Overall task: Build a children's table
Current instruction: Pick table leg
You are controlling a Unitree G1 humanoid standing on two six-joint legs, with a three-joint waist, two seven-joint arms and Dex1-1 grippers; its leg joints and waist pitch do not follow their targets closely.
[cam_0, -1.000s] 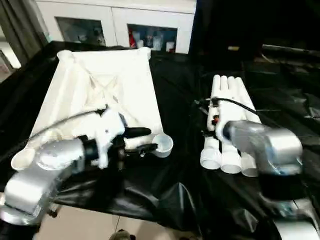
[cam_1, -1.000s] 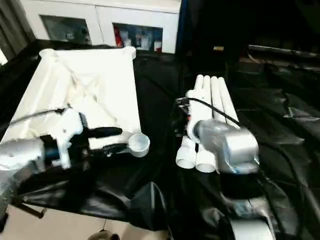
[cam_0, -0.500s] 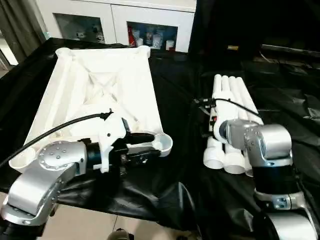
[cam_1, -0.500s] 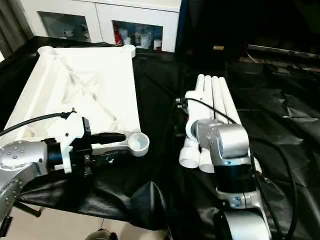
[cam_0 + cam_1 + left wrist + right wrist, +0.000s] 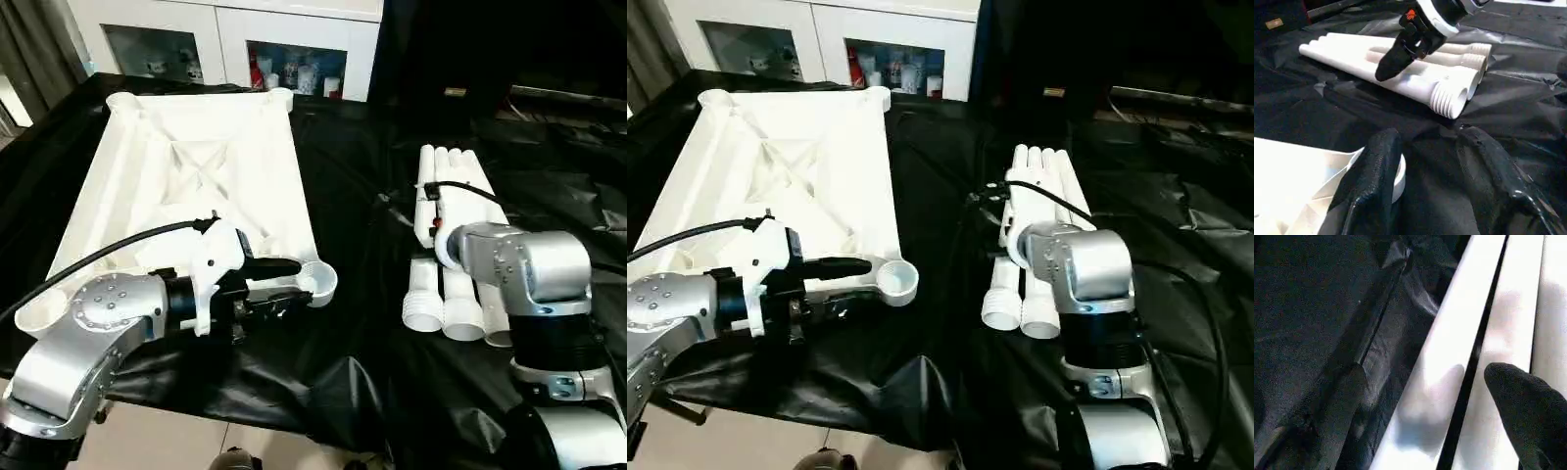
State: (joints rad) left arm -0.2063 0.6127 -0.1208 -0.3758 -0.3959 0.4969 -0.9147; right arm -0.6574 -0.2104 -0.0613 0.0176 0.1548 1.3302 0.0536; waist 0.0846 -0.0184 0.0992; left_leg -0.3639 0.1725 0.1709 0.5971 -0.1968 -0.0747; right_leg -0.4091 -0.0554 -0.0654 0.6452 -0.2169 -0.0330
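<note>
Our right gripper (image 5: 1422,416) is open, one finger on the black cloth (image 5: 323,382), the other over the legs (image 5: 453,245), straddling the nearest leg. It has shifted over the bundle in the last half second, so a leg pick looks imminent. Left gripper (image 5: 279,279) open at the tabletop (image 5: 196,166) near corner socket (image 5: 318,282), unmoved. Cabinet (image 5: 225,39) behind.
</note>
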